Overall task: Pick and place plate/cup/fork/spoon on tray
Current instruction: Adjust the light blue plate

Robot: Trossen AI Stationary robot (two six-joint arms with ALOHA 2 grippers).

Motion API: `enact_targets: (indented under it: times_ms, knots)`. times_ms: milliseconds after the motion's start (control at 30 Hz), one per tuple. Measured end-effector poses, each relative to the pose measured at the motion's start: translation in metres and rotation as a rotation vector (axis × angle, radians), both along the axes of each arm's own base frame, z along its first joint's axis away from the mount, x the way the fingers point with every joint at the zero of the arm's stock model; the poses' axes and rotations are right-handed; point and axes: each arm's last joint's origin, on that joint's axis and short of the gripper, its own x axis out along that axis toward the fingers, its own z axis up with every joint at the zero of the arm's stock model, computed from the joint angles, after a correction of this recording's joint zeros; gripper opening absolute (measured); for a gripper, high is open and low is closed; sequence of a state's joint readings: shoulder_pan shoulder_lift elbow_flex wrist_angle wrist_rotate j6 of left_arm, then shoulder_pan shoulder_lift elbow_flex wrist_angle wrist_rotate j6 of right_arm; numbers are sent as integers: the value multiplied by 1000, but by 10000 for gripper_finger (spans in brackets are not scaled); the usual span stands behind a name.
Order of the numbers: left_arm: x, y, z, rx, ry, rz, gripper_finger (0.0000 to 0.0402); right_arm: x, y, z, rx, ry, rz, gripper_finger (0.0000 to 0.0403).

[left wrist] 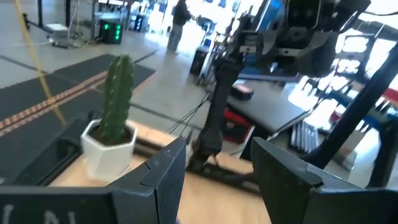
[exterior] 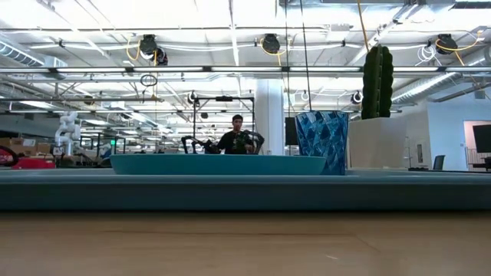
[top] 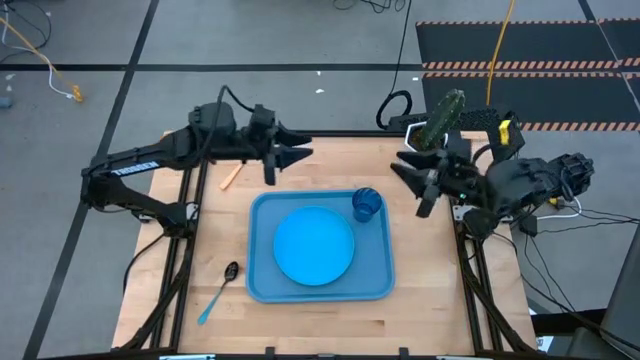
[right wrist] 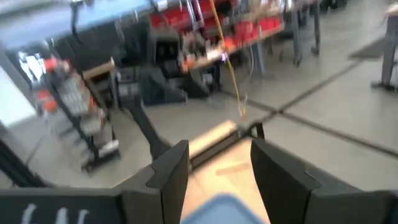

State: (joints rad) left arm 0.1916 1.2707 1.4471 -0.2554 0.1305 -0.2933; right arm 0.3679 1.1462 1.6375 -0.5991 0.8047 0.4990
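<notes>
The sky-blue plate (top: 314,246) lies flat in the blue tray (top: 262,282) at the table's middle. The dark-blue cup (top: 366,204) stands upright in the tray's far right corner; it also shows in the low view (exterior: 322,140). The fork (top: 230,177) lies on the table left of the tray's far end. The spoon (top: 218,290) lies on the table left of the tray's near end. My left gripper (top: 295,154) is open and empty above the table's far edge. My right gripper (top: 405,170) is open and empty right of the cup.
A white pot with a cactus (top: 440,120) stands at the table's far right corner, behind my right gripper; it also shows in the left wrist view (left wrist: 112,134). A person (exterior: 236,136) stands far off in the room. Bare wood lies at the near edge.
</notes>
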Motion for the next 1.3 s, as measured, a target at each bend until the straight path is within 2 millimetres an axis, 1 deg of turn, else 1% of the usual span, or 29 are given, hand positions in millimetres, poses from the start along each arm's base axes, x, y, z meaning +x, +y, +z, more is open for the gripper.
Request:
enact_targets:
  times_ms: [100, 200, 333, 533, 633, 833, 967, 1067, 1167, 1300]
  knots:
    - [-11, -2, -5, 6, 98, 10, 184, 9, -5, -1, 37, 95, 23, 167]
    - [-20, -3, -12, 19, 199, 39, 184, 21, -12, -9, 90, 205, 49, 167]
    - [-33, -5, -21, 8, 332, 76, 184, 41, -22, -29, 179, 372, 84, 167]
    - [-44, -5, -48, -39, 640, 138, 184, 60, -39, -61, 332, 631, 106, 167]
    - [-43, -4, -61, -77, 771, 148, 184, 69, -46, -73, 373, 722, 114, 167]
    - [-38, -5, -80, -161, 954, 124, 184, 80, -51, -90, 419, 842, 110, 167]
    - [-34, -5, -93, -194, 1078, 91, 184, 79, -51, -99, 429, 940, 84, 167]
    - [-30, -4, -99, -189, 1116, 81, 184, 81, -57, -106, 444, 1011, 50, 167]
    - [-26, -4, -105, -185, 1125, 76, 184, 88, -62, -113, 477, 1033, 46, 167]
    - [-27, -4, -127, -218, 1199, 77, 184, 97, -63, -118, 527, 1023, 104, 167]
